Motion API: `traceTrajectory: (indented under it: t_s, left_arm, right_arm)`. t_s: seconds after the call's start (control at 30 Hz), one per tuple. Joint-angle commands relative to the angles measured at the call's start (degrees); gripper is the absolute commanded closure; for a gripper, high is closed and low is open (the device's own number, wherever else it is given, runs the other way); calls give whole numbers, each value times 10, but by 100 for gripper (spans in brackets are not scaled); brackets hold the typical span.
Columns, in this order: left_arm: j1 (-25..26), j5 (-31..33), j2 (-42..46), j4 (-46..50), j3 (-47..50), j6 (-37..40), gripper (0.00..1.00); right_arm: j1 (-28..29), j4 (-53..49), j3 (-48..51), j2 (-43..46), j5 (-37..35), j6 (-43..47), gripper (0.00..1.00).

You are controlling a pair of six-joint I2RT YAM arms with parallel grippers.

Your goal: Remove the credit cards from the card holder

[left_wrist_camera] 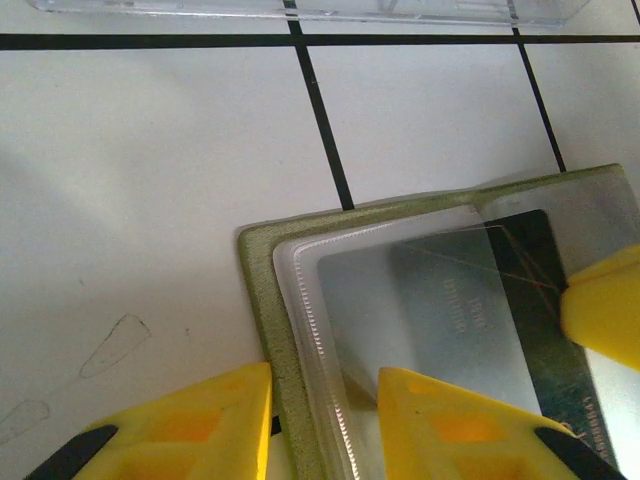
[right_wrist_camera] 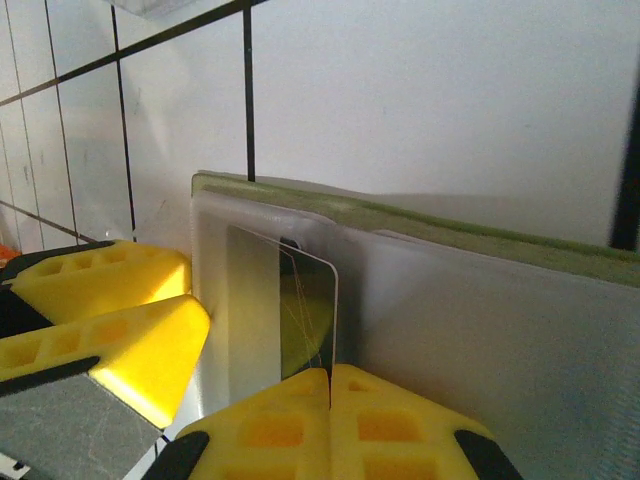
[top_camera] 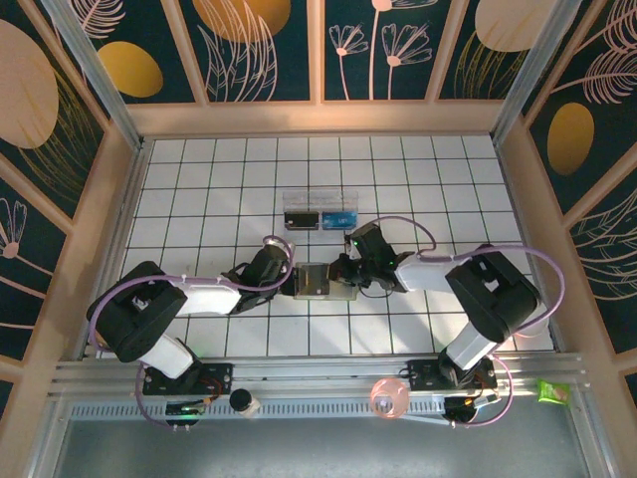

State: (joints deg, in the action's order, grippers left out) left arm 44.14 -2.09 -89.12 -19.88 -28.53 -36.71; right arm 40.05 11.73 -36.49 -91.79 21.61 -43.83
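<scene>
Olive-green card holder (top_camera: 317,282) lies flat between both claws, its long axis running left-right. Left gripper (top_camera: 290,281) looks partly open over the holder's left edge. Right gripper (right_wrist_camera: 330,378) is closed tight on the end of a silvery card (right_wrist_camera: 300,300) in the clear sleeve (left_wrist_camera: 300,290). I'd pull straight right along that axis, away from the left claw; the right arm is nearer the card.

Behind the card holder (top_camera: 317,282) the clear box (top_camera: 320,204) stands near; tiles (top_camera: 318,334) in front lie open.
</scene>
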Motion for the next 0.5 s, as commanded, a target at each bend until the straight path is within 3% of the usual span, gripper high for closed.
traceTrajectory:
  t_s: [0.0,0.47]
  left_arm:
    - [7,-42,-4,53,20,-13,67]
    - [8,-44,1,55,19,-13,66]
  right_arm:
    - [-5,-43,13,34,-45,6,100]
    - [-5,-197,-14,96,-111,65,100]
